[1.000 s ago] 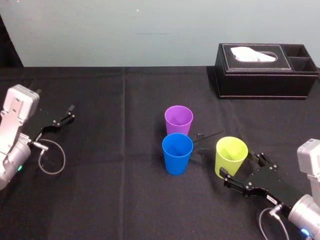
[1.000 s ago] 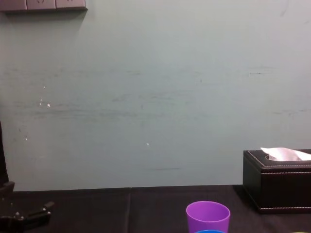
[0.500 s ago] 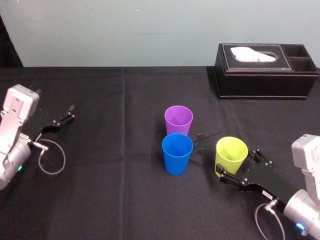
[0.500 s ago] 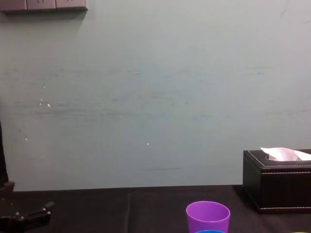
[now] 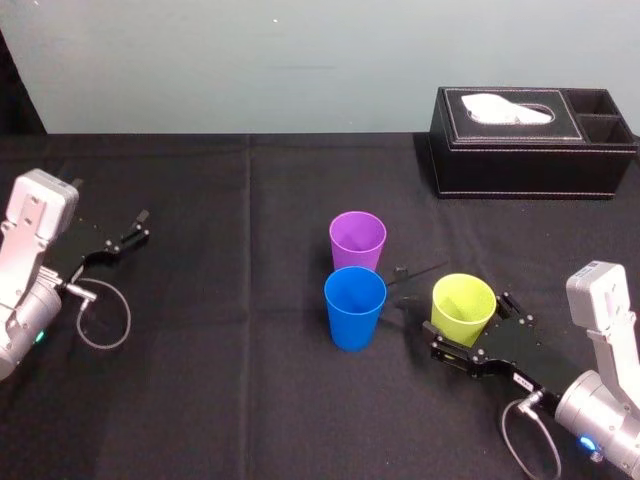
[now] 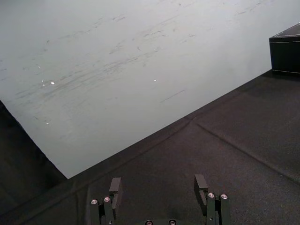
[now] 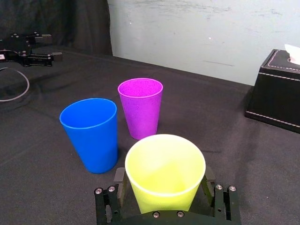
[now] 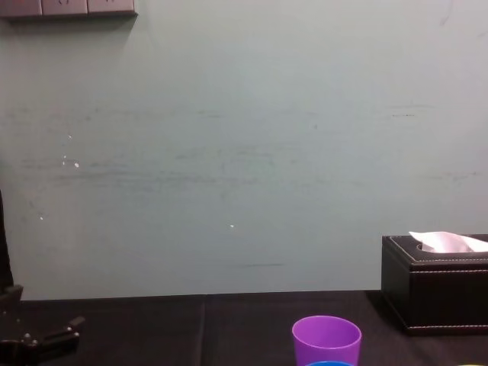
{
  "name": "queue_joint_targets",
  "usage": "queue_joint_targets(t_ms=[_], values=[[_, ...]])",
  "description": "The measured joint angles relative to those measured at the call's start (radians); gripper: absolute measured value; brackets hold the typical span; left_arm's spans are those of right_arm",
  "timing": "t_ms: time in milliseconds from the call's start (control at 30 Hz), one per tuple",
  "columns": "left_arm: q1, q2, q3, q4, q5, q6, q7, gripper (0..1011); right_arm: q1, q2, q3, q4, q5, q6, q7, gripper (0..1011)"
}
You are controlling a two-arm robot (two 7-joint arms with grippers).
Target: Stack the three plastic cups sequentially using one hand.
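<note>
Grasp step: yellow-green cup, lower right, is straddled by right gripper, jaws wide; closure required next; left gripper parked open

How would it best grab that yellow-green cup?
Probably its side wall, below the rim, one finger each side, coming level from the robot's right. The yellow-green cup stands upright, tapered, with the blue cup on its left; the open right gripper straddles it. The left gripper sits parked far left.

My three tapered cups stand upright and unstacked on the bench. The purple cup is rearmost, with the blue cup just before it. The yellow-green cup sits rightward between my right tool's spread fingers.
</note>
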Motion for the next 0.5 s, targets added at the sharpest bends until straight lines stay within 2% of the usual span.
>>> queue_joint_targets(t_ms=[500], values=[[0.0, 0.0, 0.0, 0.0, 0.0, 0.0, 0.0, 1011, -0.003, 0.004, 0.0, -0.003, 0.003, -0.002, 0.0, 980]])
